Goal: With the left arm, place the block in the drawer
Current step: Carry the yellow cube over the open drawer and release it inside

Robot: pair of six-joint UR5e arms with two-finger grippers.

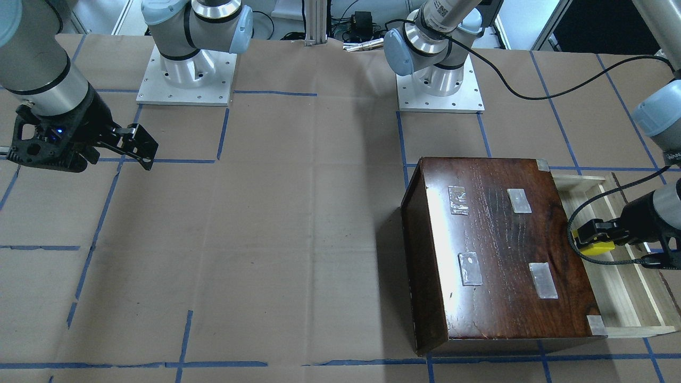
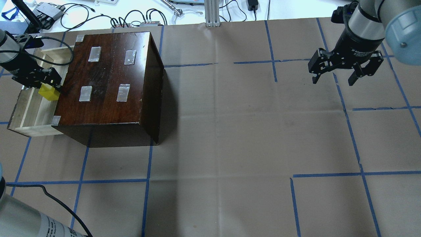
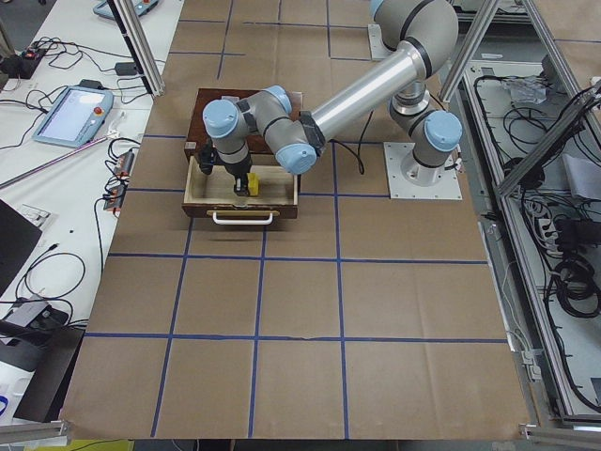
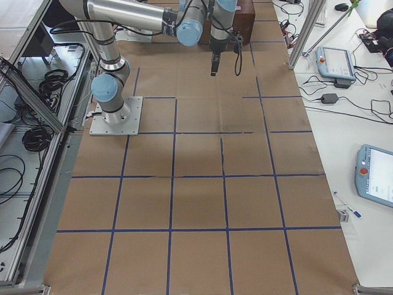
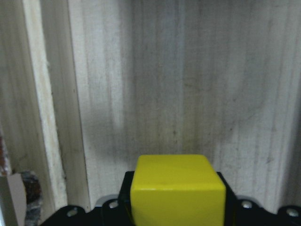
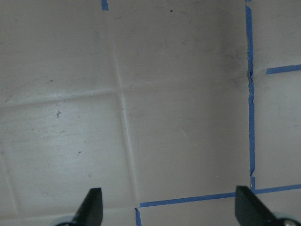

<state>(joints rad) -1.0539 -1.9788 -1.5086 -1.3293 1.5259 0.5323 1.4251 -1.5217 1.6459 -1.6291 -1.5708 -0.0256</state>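
My left gripper [image 2: 46, 86] is shut on the yellow block [image 2: 48, 92] and holds it over the open pale-wood drawer [image 2: 23, 115], which is pulled out of the dark-brown cabinet [image 2: 108, 85]. In the front-facing view the block [image 1: 597, 246] sits between the black fingers just past the cabinet's edge, above the drawer floor [image 1: 628, 298]. The left wrist view shows the block [image 5: 176, 188] close above the drawer's wooden floor [image 5: 188, 84]. My right gripper [image 2: 334, 79] is open and empty, hovering over bare table paper far from the cabinet [image 1: 495, 244].
The cabinet top carries several clear tape patches [image 2: 123, 92]. Brown paper with blue tape lines [image 2: 210, 131] covers the table. The drawer has a white handle [image 3: 242, 218] in the exterior left view. Cables and devices [image 2: 98, 16] lie beyond the far table edge.
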